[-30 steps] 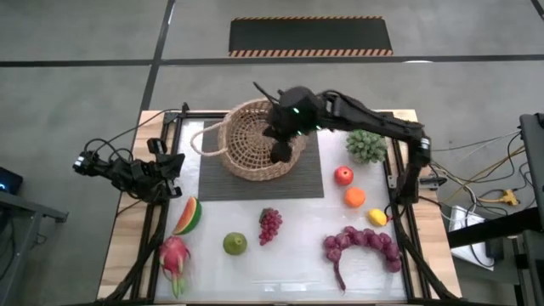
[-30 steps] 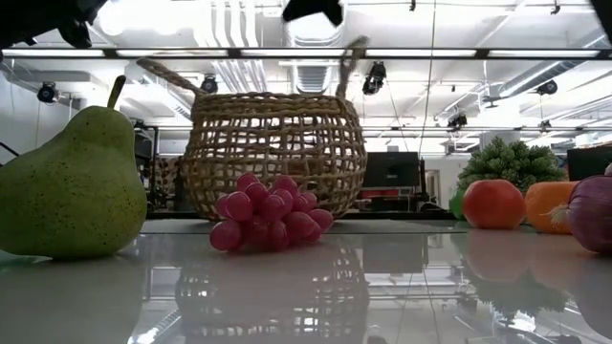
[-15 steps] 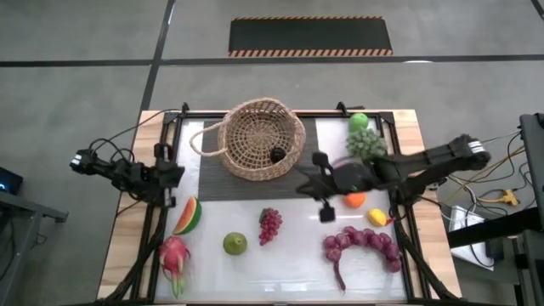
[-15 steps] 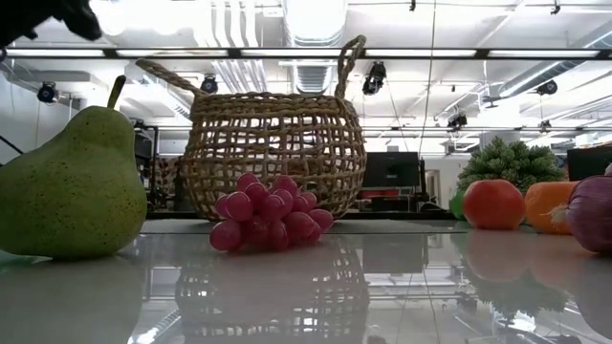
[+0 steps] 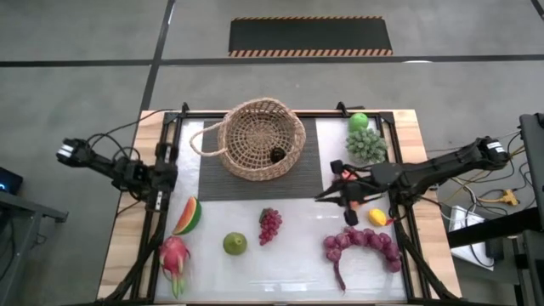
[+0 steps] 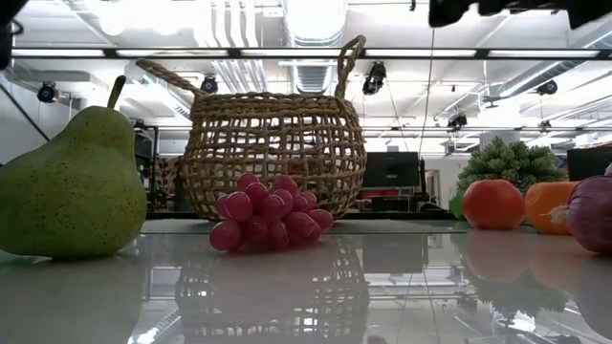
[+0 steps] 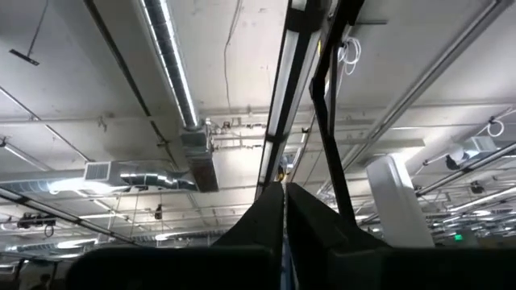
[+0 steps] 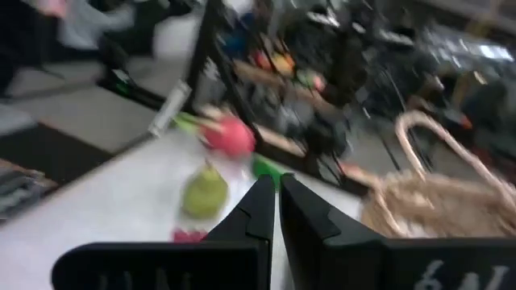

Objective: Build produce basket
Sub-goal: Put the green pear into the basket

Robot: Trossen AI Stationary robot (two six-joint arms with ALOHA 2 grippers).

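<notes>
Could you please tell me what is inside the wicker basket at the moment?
One dark round fruit lies inside the basket, near its right wall. Nothing else shows inside.

In the low view the string of red onions is cut off by the edge, beside the half-hidden orange (image 6: 547, 207).

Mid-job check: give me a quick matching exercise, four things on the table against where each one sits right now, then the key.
Things:
1. dark round fruit
2. watermelon slice
3. lemon
4. green apple

Places:
A. far right corner, beside the leafy clump
B. inside the basket
C. left side, above the dragon fruit
D. right side, near the shut right gripper

Pairs: 1-B, 2-C, 3-D, 4-A
</notes>
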